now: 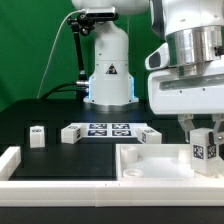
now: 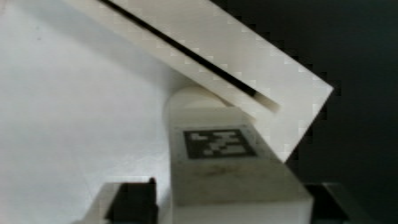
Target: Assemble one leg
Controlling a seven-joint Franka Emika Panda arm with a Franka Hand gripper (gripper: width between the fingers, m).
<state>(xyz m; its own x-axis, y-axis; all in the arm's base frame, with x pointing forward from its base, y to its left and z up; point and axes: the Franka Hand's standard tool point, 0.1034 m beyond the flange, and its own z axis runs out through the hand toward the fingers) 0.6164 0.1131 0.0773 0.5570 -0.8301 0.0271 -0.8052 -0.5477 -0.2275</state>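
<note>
My gripper (image 1: 203, 140) is shut on a leg (image 1: 203, 148), a small white block with a square tag on its face, and holds it upright over the right part of the large white tray (image 1: 150, 168). In the wrist view the leg (image 2: 222, 150) fills the space between the two dark fingers (image 2: 128, 200), and its far end sits against the tray's raised rim (image 2: 231, 60). Three more legs lie on the black table: one (image 1: 37, 135) at the exterior view's left, one (image 1: 70, 133) beside the marker board, one (image 1: 150, 136) at its right end.
The marker board (image 1: 108, 130) lies flat behind the tray. A white rail (image 1: 10, 160) runs along the exterior view's left and front edges of the table. The arm's white base (image 1: 108, 70) stands at the back.
</note>
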